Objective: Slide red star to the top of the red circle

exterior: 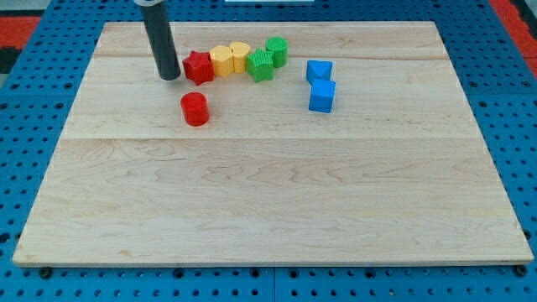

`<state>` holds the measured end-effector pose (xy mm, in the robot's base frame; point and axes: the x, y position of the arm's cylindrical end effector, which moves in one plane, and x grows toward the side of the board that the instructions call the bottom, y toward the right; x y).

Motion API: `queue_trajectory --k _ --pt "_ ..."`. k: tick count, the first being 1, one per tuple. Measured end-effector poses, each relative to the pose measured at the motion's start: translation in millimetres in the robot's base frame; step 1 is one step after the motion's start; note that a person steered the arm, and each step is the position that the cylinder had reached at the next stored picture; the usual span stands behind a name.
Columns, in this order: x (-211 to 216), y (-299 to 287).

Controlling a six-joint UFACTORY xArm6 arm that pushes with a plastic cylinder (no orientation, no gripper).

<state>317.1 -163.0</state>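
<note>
Only one view to call, so here it is. My tip [169,77] is planted on the tabletop [268,210] at the far left, and the red star [198,66] sits immediately to its right, touching or a hair apart; I cannot tell which. No fingers on this arm, mind you, just the bare rod, so nothing to open or close and nothing held.

The red circle [195,109] lies nearer the camera than the star, a touch left of directly below it, and the two stand clear of each other. So the star already sits on the circle's far side, roughly where it belongs.

Here is the hinge of it: the star lies to the right of my tip, so a straight push carries it rightward into the yellow blocks [230,59] pressed against it, and beyond them the green pair [268,58]. I judge only a small nudge is wanted. The two blue blocks [320,85] sit well apart on the right.
</note>
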Motion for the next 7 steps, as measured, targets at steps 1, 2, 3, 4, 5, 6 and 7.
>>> queue_trajectory --k 1,2,3,4,5,6,7 --pt "-20 -20" --pt "-52 5" --pt "-17 22" --pt "-12 32" --pt "-22 15" --pt "-28 66" --pt "-12 81"
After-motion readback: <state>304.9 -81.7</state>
